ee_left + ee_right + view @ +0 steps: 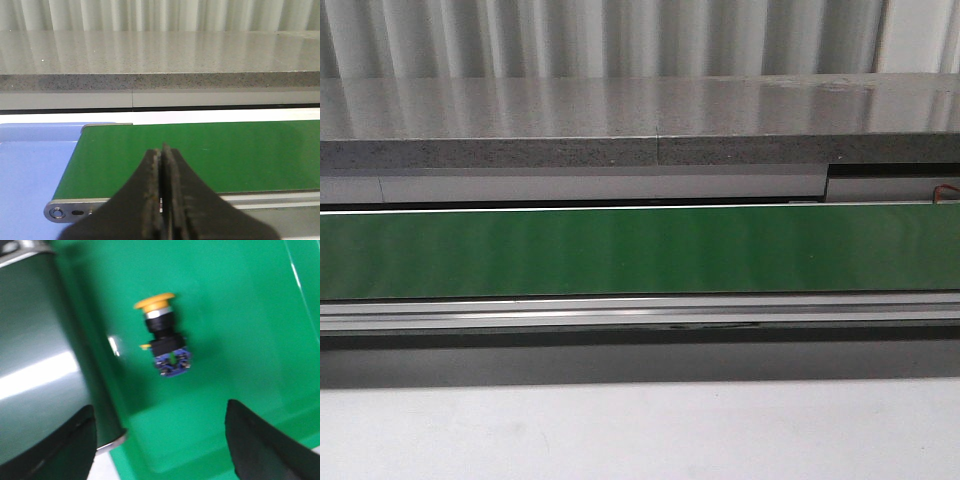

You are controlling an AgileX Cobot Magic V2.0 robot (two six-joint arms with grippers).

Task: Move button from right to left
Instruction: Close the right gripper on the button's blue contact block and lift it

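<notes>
Our right gripper [159, 445] hangs wide open above the button [162, 337]; we should straddle its black body squarely; left gripper [161, 200] closed

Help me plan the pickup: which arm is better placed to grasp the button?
Right. Its open gripper hovers over the button lying in a green bin; the left gripper is shut, with no button in view.
</notes>
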